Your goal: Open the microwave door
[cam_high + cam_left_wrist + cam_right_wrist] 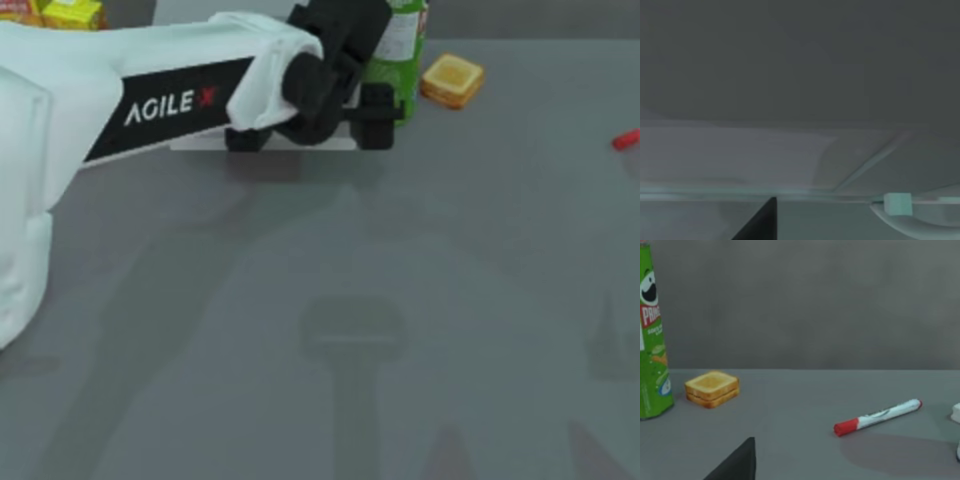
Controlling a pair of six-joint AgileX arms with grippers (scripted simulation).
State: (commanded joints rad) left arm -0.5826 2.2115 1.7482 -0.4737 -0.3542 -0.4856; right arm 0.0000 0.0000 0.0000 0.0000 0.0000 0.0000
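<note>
Left arm: reaches from the left edge of the counter (420, 300) across to the far middle. Left gripper (318, 120) sits low over the front of the microwave (190, 143), of which only a white strip shows under the arm. Up close in the left wrist view, fills the frame with a pale grey panel, apparently the microwave door (730, 155); cannot tell whether open or shut. Jaws of the left gripper: cannot tell, open or closed.

Just right of the gripper stands a green can (402, 50), upright, with a piece of toast (452, 80) near it, farther right. Near the right edge lies a red-capped marker (626, 139). Yellow boxes (70, 12) at the far left corner.

Right arm: out of the top view; jaws likewise impossible to judge.
</note>
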